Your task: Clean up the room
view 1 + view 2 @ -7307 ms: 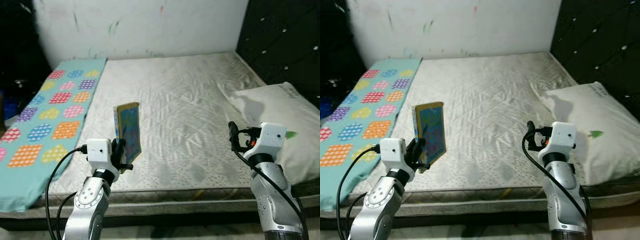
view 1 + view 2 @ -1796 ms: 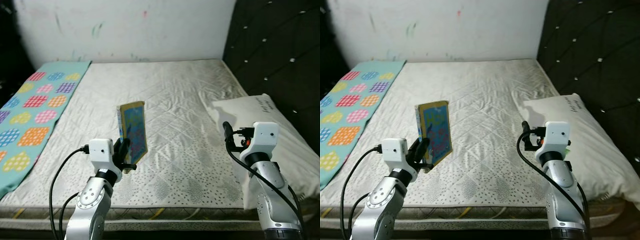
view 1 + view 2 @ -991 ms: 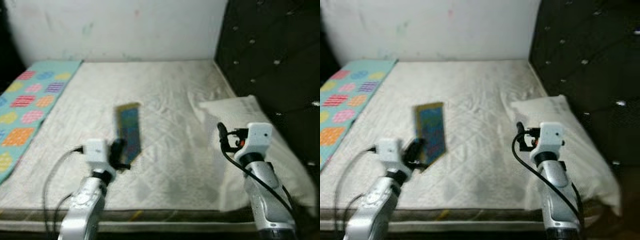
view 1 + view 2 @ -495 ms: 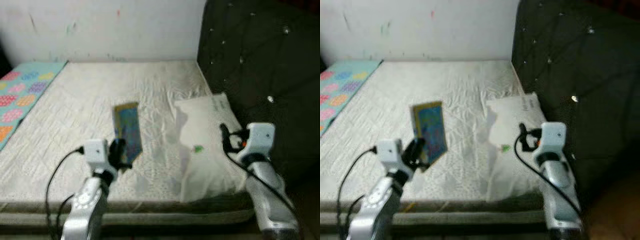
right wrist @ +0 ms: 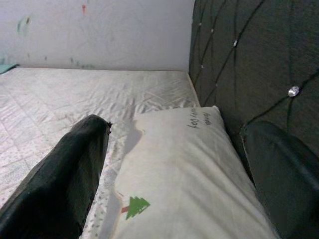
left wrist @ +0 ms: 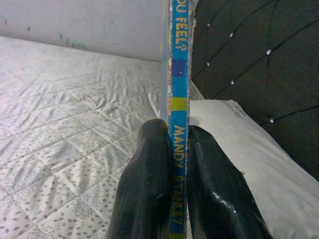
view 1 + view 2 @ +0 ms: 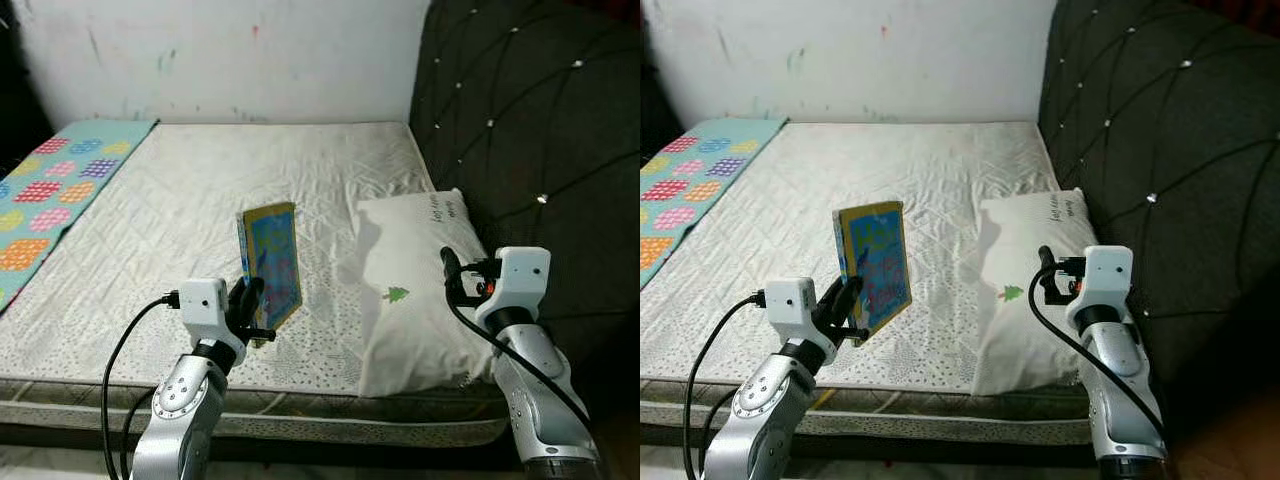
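Left gripper (image 7: 252, 305) fingers clamped on the book, raised; right gripper (image 5: 174, 164) fingers spread wide, empty.

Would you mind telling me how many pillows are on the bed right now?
1. The white pillow with a small green tree print lies on the bed's right side, against the dark tufted headboard, just ahead of the open right gripper. None other is visible.

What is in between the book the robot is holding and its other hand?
The white pillow lies between the book, held in the left gripper, and the open right gripper, as the left eye view shows.
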